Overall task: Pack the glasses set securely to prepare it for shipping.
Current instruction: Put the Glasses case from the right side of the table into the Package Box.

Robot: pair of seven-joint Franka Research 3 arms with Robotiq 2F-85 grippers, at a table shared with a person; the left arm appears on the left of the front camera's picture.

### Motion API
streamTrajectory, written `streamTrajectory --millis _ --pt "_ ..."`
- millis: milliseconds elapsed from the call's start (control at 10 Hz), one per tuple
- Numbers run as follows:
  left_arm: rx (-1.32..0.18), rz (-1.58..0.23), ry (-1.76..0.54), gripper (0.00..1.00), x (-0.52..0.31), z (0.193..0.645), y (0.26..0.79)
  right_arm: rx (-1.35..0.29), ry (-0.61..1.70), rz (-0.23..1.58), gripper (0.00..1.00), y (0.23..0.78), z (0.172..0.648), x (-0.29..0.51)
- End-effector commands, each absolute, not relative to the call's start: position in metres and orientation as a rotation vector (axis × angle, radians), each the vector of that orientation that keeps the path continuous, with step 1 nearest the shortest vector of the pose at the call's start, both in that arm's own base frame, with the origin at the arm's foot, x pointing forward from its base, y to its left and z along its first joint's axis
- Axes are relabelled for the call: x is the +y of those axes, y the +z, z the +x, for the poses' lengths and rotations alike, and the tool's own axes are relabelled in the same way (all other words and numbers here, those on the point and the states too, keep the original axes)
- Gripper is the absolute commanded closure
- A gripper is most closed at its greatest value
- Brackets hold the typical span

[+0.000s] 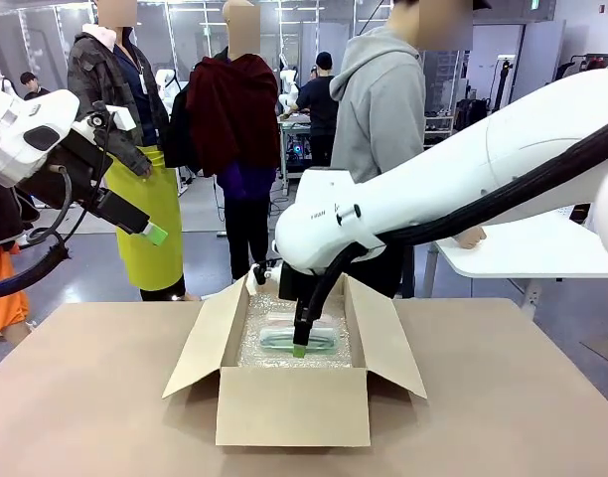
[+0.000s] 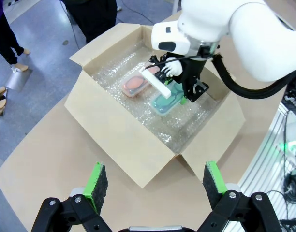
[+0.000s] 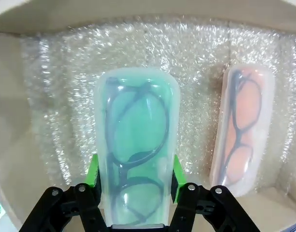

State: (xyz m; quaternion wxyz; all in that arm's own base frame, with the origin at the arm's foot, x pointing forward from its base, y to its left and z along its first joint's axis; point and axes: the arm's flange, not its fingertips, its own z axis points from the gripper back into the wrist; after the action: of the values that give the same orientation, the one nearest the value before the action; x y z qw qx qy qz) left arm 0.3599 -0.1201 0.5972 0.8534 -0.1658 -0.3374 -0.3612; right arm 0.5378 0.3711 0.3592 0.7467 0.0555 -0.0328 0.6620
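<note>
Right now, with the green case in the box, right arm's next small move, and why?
Probably open the jaws of the right gripper: it is shut on the mint green glasses case, seemingly just above the bubble wrap in the cardboard box, beside the pink glasses case, not touching.

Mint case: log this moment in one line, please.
right pincer: shut on mint case, inside box | mint case: over bubble wrap, beside pink case | left pincer: open, raised outside box
</note>
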Motion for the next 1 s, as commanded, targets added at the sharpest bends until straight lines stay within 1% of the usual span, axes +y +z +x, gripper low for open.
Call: streamTrajectory --millis 0,200,300,400,600,800,900 --pt "-0.725 -0.364 -0.765 0.00 -0.118 0.359 0.597 -0.054 1.417 0.087 0.71 0.348 0.547 0.380" --pt "-0.725 -0.364 -0.765 0.00 -0.118 0.359 0.597 -0.055 1.421 0.093 0.71 0.343 0.548 0.383" --pt "-0.725 -0.364 -0.765 0.00 -0.118 0.359 0.597 -0.059 1.421 0.086 0.23 0.343 0.549 0.385" --pt "-0.725 -0.364 -0.765 0.00 -0.118 0.359 0.597 -0.071 1.423 0.082 0.12 0.347 0.548 0.386" --pt "-0.725 -0.364 -0.765 0.00 -0.118 0.359 0.597 -0.069 1.420 0.076 0.00 0.350 0.546 0.385" --pt "-0.725 -0.364 -0.765 0.00 -0.118 0.359 0.597 -0.071 1.405 0.058 0.00 0.358 0.540 0.381" --pt "-0.725 -0.364 -0.765 0.00 -0.118 0.359 0.597 -0.076 1.438 0.102 0.00 0.349 0.551 0.385"
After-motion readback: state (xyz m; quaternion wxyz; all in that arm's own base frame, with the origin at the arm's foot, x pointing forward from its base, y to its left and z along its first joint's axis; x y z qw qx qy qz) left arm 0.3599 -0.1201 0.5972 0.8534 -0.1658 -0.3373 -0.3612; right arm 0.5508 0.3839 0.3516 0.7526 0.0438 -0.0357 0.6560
